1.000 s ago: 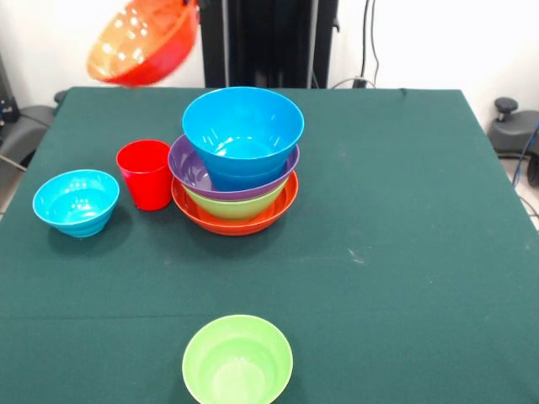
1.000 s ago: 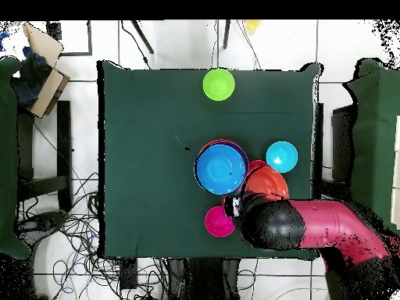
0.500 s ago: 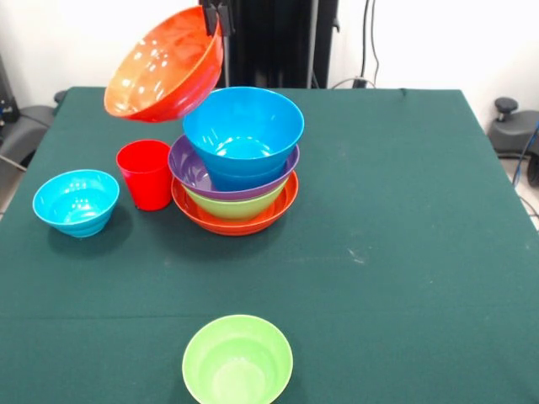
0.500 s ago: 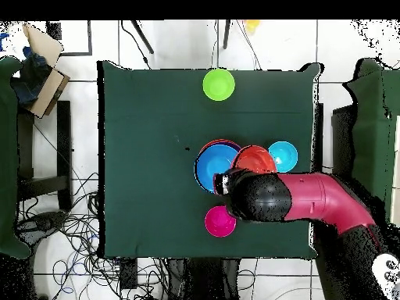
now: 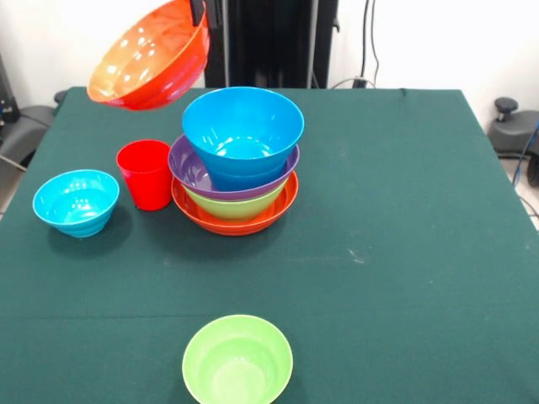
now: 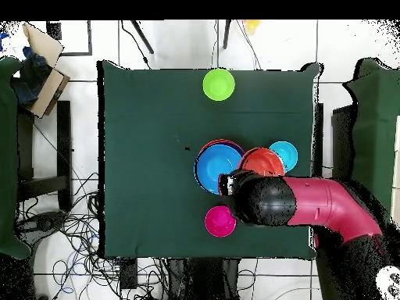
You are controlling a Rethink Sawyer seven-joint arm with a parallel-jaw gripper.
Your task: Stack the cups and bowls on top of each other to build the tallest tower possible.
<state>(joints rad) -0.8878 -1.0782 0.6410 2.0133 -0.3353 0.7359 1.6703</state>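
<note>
The tower (image 5: 237, 160) stands mid-table: a wide orange bowl at the base, then green, purple and a blue bowl (image 5: 242, 124) on top; it also shows in the overhead view (image 6: 216, 168). My gripper (image 5: 199, 10) is shut on the rim of the second wide orange bowl (image 5: 150, 55) and holds it tilted in the air, up and left of the tower. This bowl shows in the overhead view (image 6: 264, 161) beside the tower. The red cup (image 5: 145, 173) stands upright just left of the tower. The overhead view hides the cup.
A small blue bowl (image 5: 76, 200) sits left of the cup. A green bowl (image 5: 237, 360) sits at the table's front edge. A magenta bowl (image 6: 220, 221) sits near the robot's side, beside my arm (image 6: 320, 207).
The held orange bowl came down close to the tower's top half a second ago. It has since gone back up and away to the left. Nothing on the table moved.
</note>
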